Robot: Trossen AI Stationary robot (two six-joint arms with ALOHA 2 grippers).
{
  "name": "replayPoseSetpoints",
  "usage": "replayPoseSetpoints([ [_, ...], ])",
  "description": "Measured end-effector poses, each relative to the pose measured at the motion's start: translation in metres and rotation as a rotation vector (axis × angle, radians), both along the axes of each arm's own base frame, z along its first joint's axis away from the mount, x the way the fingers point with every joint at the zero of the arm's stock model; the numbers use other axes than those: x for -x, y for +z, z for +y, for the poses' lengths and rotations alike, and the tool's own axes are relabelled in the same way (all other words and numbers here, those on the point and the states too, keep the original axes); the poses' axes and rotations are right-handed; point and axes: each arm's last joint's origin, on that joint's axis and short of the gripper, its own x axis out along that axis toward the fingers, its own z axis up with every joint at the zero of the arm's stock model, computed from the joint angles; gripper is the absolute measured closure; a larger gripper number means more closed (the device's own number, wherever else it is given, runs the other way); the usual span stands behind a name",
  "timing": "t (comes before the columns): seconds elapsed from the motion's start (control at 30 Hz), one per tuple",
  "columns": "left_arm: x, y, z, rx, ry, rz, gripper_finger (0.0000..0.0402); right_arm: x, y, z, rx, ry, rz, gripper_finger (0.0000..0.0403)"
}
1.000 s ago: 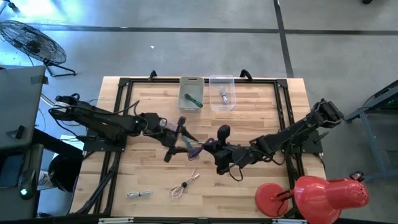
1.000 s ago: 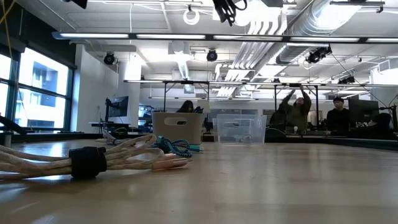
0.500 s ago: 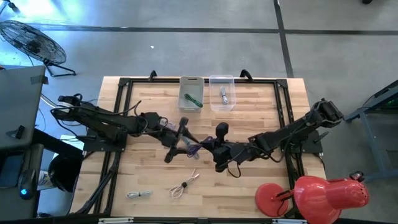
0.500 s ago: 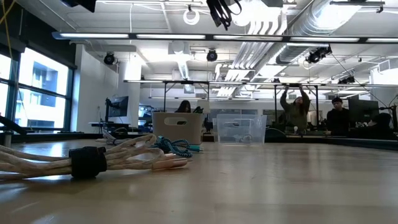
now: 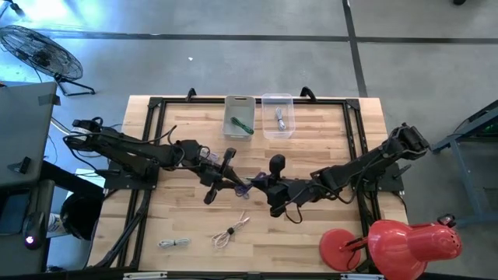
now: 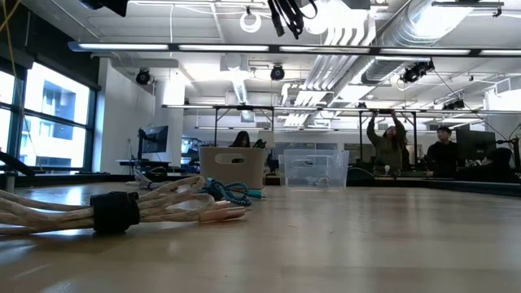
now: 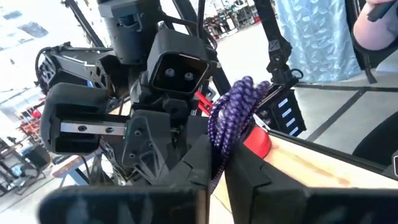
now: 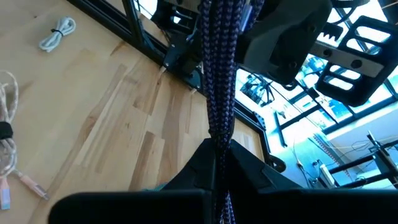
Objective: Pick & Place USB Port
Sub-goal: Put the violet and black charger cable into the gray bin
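Both the left gripper and right gripper clamp the purple cable mid-air, short of the clear bin; suggest releasing one side before carrying.

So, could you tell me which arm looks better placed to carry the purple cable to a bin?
Probably the left. Both grippers, left and right, pinch the purple cable above mid-table, but the left sits slightly nearer the grey bin; the clear bin favours the right.
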Motion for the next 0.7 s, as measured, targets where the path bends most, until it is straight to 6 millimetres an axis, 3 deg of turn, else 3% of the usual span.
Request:
replayPoseSetpoints([
  [0.17,-0.0002,-0.0014,0.0005,-0.003,0.023,0.019,0.0390,0.0001,-0.0010,-0.0003,-0.001,-0.002,0.008,0.0387],
  [0.37,-0.0004,-0.0020,0.0009,-0.003,0.041,0.024,0.0392,0.0006,-0.0022,-0.0010,-0.112,-0.057,-0.014,0.0333],
  [0.7,-0.0014,-0.0060,0.0035,-0.013,0.128,0.068,0.0392,0.0049,-0.0022,0.0030,-0.076,-0.166,-0.042,0.0280],
])
